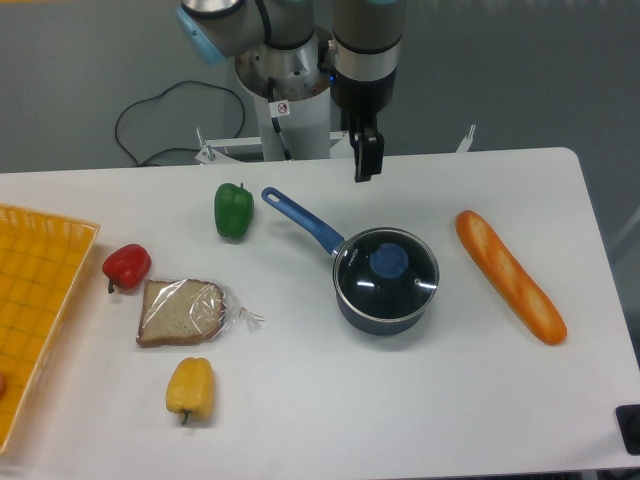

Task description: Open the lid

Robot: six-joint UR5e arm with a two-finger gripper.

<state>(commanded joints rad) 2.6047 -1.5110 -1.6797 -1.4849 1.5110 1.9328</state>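
Note:
A round clear glass lid [387, 268] with a metal rim and a blue centre knob [389, 261] rests on a dark blue saucepan [375, 312] at the table's middle. The pan's blue handle [300, 220] points to the upper left. My gripper [366, 172] hangs above the table's far edge, behind the saucepan and well apart from the lid. Its dark fingers point down and look close together with nothing between them, seen edge-on.
A green pepper [233, 209] sits left of the handle. A red pepper [127, 265], a bagged bread slice [180, 311] and a yellow pepper [190, 388] lie further left. A yellow basket [30, 300] is at the left edge. A baguette [509, 274] lies right of the pan.

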